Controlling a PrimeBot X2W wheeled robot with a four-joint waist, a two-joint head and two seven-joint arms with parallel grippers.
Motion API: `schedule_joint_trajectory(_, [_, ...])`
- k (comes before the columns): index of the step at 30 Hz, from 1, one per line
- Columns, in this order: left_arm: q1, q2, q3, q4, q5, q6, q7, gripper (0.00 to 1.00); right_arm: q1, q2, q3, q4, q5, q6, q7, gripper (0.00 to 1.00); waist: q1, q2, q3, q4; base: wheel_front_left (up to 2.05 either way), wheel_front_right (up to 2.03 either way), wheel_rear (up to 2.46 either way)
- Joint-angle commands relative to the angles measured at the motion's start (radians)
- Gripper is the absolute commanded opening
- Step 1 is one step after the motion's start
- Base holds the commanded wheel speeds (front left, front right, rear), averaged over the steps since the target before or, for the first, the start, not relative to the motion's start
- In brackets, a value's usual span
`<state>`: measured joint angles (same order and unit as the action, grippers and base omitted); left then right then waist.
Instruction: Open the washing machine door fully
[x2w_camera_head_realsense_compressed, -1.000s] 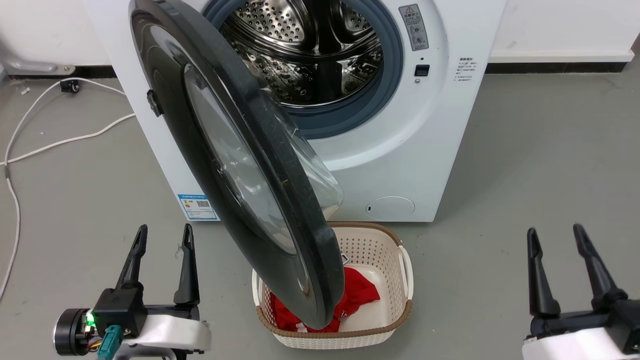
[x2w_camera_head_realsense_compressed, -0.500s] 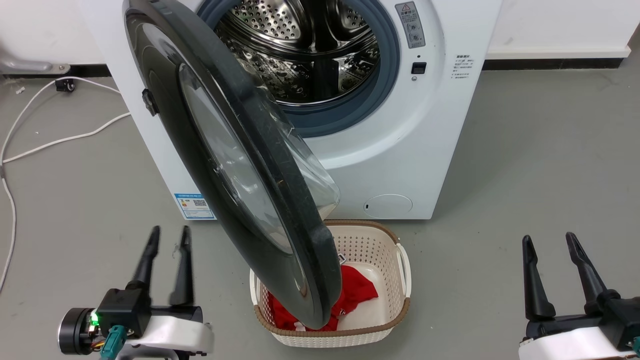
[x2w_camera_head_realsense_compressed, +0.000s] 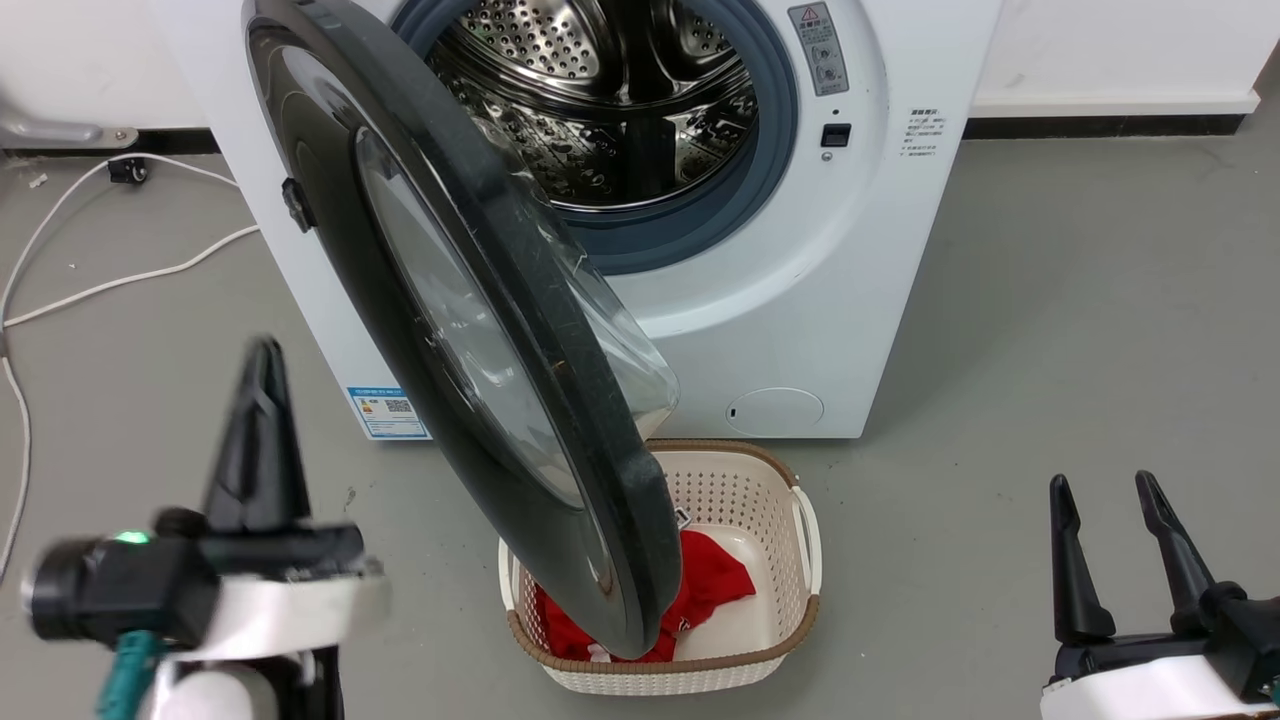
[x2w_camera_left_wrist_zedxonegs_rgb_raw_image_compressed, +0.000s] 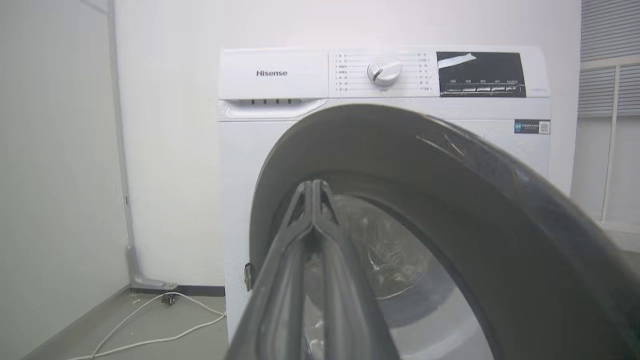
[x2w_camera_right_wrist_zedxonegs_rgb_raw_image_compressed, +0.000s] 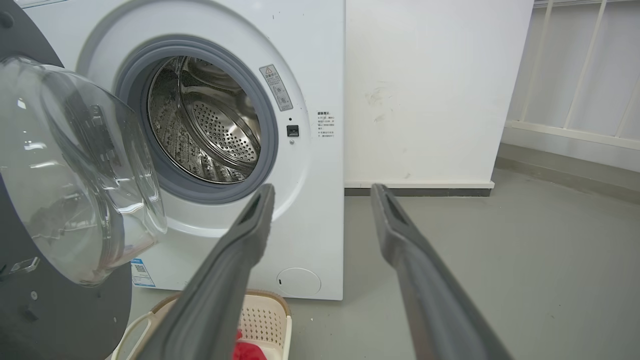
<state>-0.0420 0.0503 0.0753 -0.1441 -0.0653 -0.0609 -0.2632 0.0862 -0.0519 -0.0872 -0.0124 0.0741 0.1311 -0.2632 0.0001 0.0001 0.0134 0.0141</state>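
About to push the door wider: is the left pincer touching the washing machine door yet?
Apart. In the head view, grey floor shows between the left pincer and the washing machine door.

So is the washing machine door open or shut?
Open, partway: the washing machine door stands swung out, and the steel drum shows behind it.

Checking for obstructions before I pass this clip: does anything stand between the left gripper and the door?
Nothing visible does. In the left wrist view the left gripper, shut, points straight at the outer face of the door with open air between. The basket sits on the floor beneath the door's free edge, outside that gap.
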Motion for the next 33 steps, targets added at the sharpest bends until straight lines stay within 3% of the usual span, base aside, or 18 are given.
schedule_joint_trajectory(1, [-0.033, 0.000, 0.007, -0.077, -0.009, 0.005, -0.002, 0.00, -0.004, 0.003, -0.002, 0.006, 0.007, -0.001, -0.002, 1.00, -0.0001, -0.0001, 0.000, 0.002, 0.00, 0.00, 0.00])
schedule_joint_trajectory(7, [-0.127, 0.000, -0.041, -0.331, -0.004, -0.005, -0.002, 0.00, -0.009, 0.003, 0.001, 0.015, 0.016, -0.001, -0.002, 1.00, -0.0001, -0.0001, 0.000, 0.003, 0.00, 0.00, 0.00])
schedule_joint_trajectory(13, [-0.175, 0.000, -0.207, -0.439, -0.036, -0.036, -0.001, 0.00, -0.015, 0.003, 0.010, 0.027, 0.021, -0.001, -0.002, 1.00, -0.0001, -0.0001, -0.003, -0.008, 0.00, 0.00, 0.00])
schedule_joint_trajectory(17, [-0.135, 0.000, -0.354, -0.388, -0.065, -0.054, -0.001, 0.00, -0.015, 0.003, 0.014, 0.037, 0.026, -0.001, -0.002, 1.00, -0.0001, -0.0001, -0.008, -0.018, 0.00, 0.00, 0.00])
schedule_joint_trajectory(21, [-0.059, 0.027, -0.480, -0.243, -0.120, -0.066, 0.000, 0.00, -0.009, 0.003, 0.016, 0.045, 0.032, -0.001, -0.002, 1.00, -0.0001, -0.0001, -0.014, -0.026, 0.00, 0.00, 0.00])
schedule_joint_trajectory(33, [0.023, 0.107, -0.667, 0.014, -0.204, -0.069, 0.102, 0.00, -0.008, 0.003, 0.015, 0.062, 0.047, -0.001, -0.002, 1.00, -0.0001, -0.0001, 0.002, -0.021, 0.00, 0.00, 0.00])
